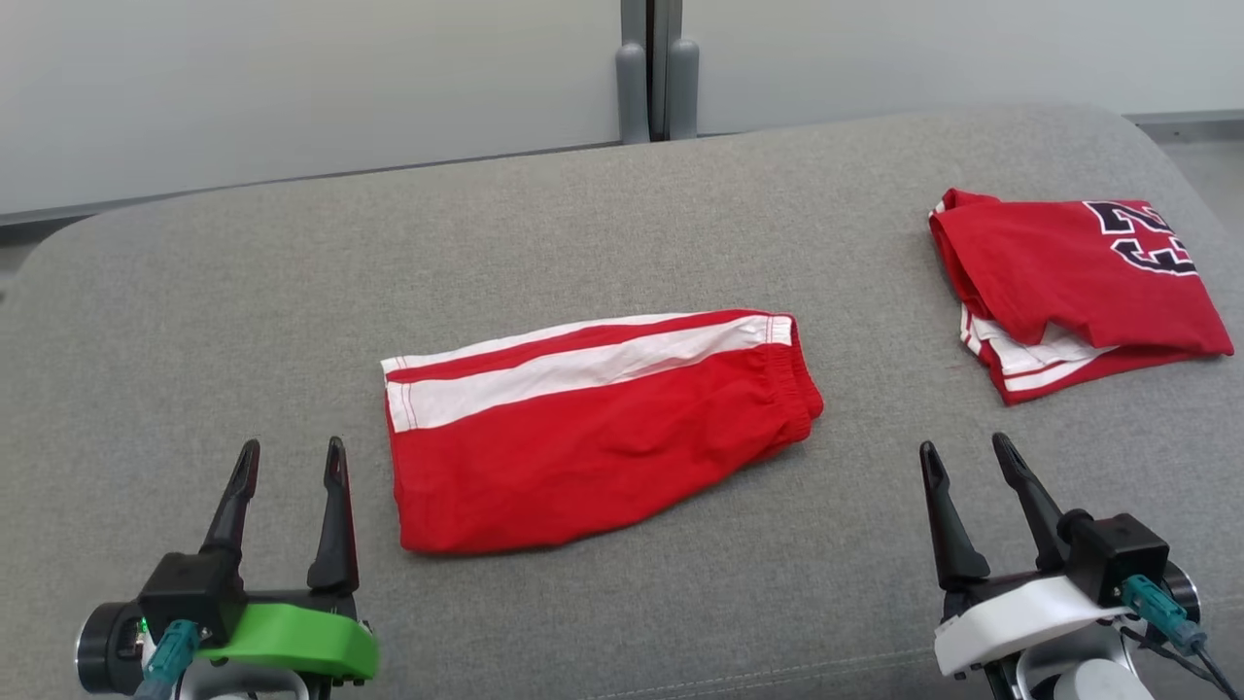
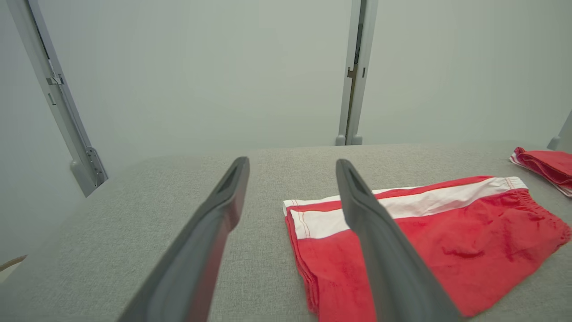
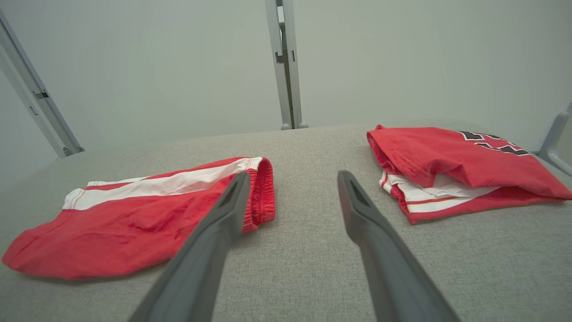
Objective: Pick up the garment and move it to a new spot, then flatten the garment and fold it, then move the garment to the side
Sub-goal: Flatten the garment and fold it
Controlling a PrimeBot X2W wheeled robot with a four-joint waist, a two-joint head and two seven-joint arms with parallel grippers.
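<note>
The left end effector (image 1: 293, 444) hangs low at the near left with its fingers spread and empty, and the right end effector (image 1: 964, 443) hangs at the near right, also spread and holding nothing. Between them, a little farther out, the red shorts (image 1: 593, 437) lie folded flat on the gray fabric surface (image 1: 622, 243), white stripe along the far edge, waistband to the right, touching neither end effector. Well apart, at the far right, lies a folded red jersey (image 1: 1069, 282) with dark lettering.
</note>
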